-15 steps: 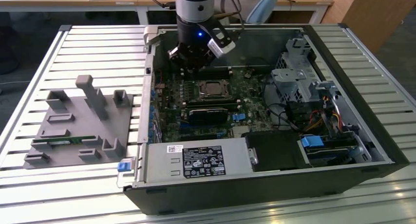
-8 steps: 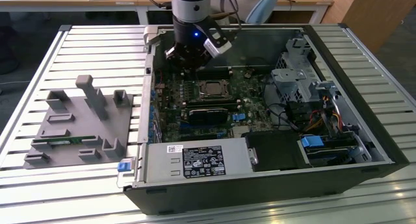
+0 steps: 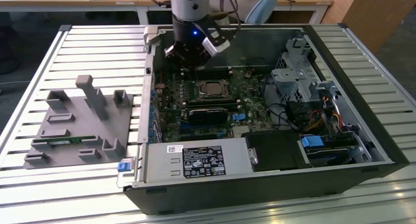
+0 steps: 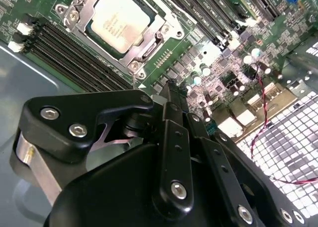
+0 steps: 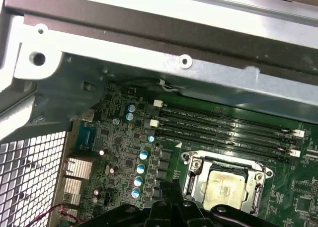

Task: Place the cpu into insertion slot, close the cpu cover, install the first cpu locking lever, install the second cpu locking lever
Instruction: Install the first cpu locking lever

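Exterior view: poised inside the open computer case [image 3: 260, 192] with the gripper [image 3: 188, 64] low over the green motherboard [image 3: 170, 128]. Near its tip and clear of it, the cpu [image 3: 212, 88], seated in the insertion slot [image 3: 202, 83].

Second wrist view: fingers [image 4: 174, 142] pressed together, grasping nothing. Beyond the gripper [image 4: 170, 90], apart from it, the cpu [image 4: 120, 19] framed by the cpu cover [image 4: 79, 8] lying flat; memory slots [image 4: 69, 53] alongside.

First wrist view: just ahead of the gripper [image 5: 172, 186], the cpu [image 5: 226, 187] under the cpu cover [image 5: 223, 163].
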